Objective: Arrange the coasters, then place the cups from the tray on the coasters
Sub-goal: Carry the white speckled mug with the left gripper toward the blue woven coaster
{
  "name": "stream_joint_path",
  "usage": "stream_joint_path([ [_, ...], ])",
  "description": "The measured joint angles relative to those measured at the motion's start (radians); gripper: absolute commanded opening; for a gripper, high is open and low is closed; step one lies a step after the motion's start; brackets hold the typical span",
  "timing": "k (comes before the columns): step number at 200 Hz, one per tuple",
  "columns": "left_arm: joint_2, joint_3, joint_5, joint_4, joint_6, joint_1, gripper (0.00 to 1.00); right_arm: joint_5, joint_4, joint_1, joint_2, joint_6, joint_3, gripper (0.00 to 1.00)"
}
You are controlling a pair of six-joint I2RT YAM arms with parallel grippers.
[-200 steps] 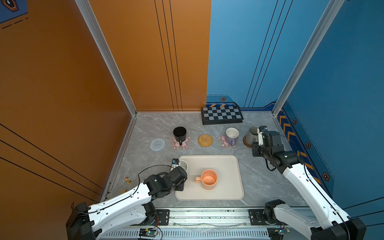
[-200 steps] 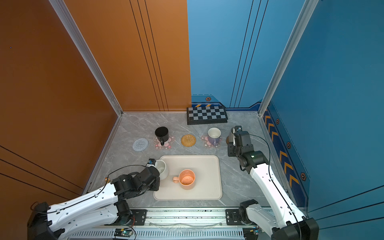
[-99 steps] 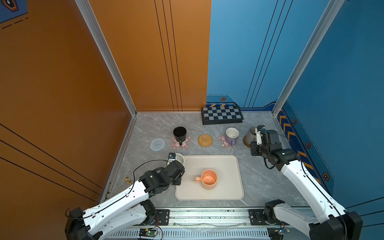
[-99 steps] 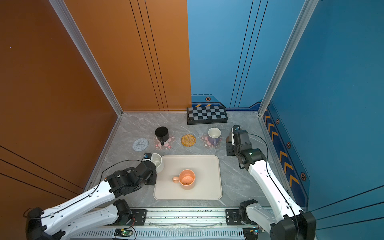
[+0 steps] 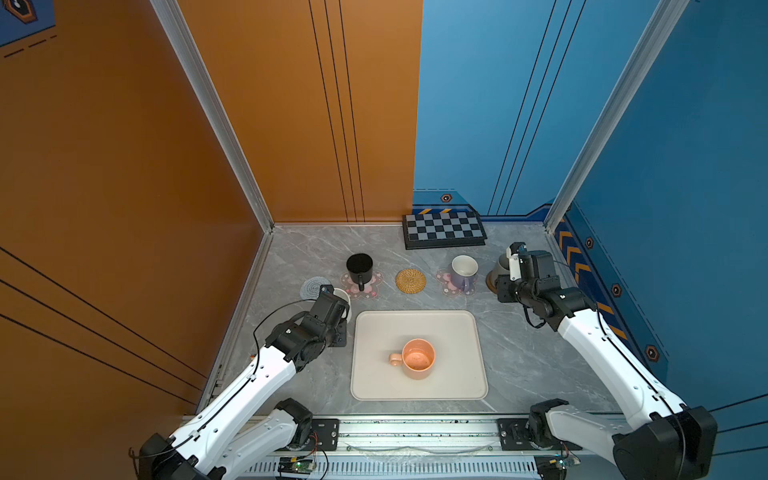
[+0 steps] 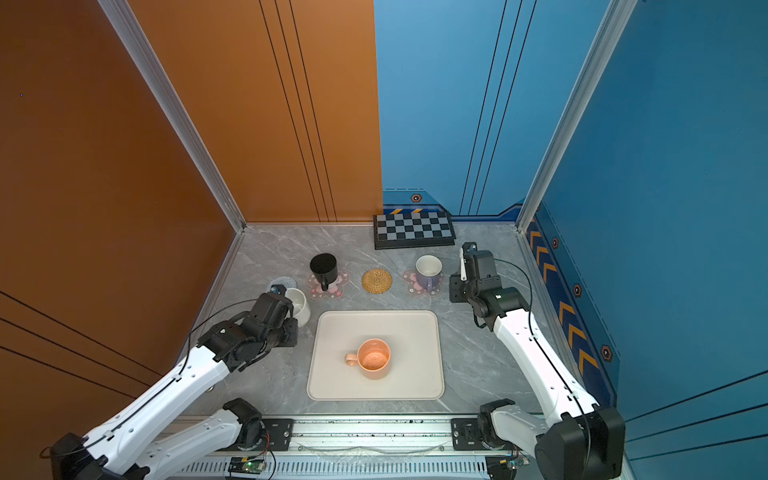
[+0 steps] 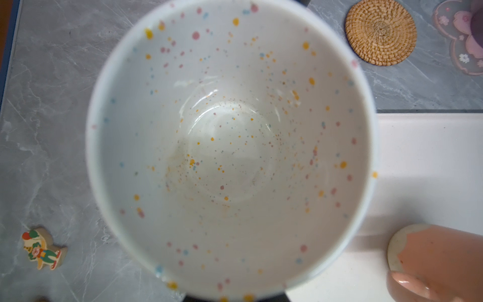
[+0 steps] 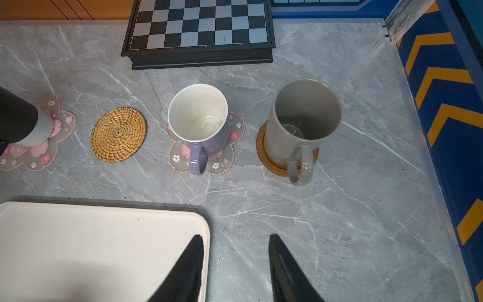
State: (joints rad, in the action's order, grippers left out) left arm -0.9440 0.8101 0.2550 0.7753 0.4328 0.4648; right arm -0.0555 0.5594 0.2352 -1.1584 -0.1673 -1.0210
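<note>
Left wrist view: the speckled white cup (image 7: 230, 146) fills the frame, my left tool (image 5: 332, 299) clamped on it, over the worktop (image 5: 299, 249) just beside the tray (image 5: 453, 345); my right tool (image 8: 236, 269) hangs apart, empty; the knitted coaster (image 5: 311, 286) lies half hidden, so I may land off-centre or nudge the black cup (image 5: 360, 268).

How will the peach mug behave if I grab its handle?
Likely rigid and slippery: the peach mug looks glazed, shiny. Held by its one side handle, it may swing. Upright and squat, it probably won't tip.
</note>
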Motion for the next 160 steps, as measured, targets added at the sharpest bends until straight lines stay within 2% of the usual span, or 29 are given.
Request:
stream_joint_path([
  [48, -0.096, 0.023, -0.042, -0.021, -0.082, -0.161, 0.00, 0.008, -0.003, 0.000, -0.043, -0.022, -0.024, 0.47],
  [160, -0.302, 0.101, -0.142, -0.209, -0.161, -0.401, 0.00, 0.008, -0.006, 0.032, -0.121, -0.078, -0.103, 0.50],
])
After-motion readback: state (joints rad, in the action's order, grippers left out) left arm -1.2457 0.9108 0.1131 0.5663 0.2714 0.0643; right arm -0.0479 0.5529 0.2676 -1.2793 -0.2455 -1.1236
